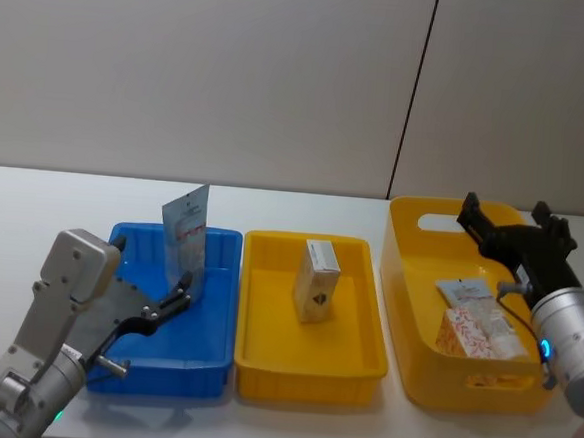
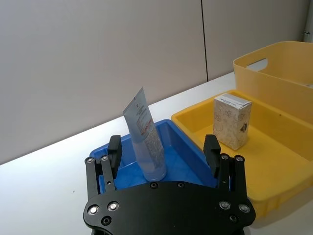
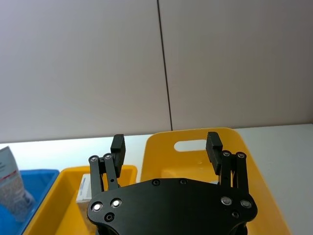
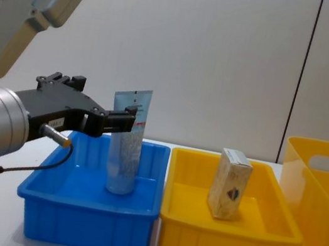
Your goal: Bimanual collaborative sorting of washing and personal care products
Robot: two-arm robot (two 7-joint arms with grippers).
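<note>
Left gripper (image 2: 164, 149) seen over blue tray (image 1: 209, 349), fingers spread apart, pale-blue tube (image 1: 186, 234) stood upright between them, untouched. Cream carton (image 1: 317, 280) stood in yellow tray (image 1: 307, 365). Right gripper (image 1: 504, 226) held open above yellow bin (image 1: 407, 287); white patterned carton (image 1: 470, 332) laid inside.

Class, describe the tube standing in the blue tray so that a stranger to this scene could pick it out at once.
Three trays sit in a row on the white table; take the blue tray at the robot's left end. Inside it one pale-blue squeeze tube stands on its cap, flat end up, between the open fingers of the left gripper. It alone is an upright tube; the yellow trays hold cartons.
</note>
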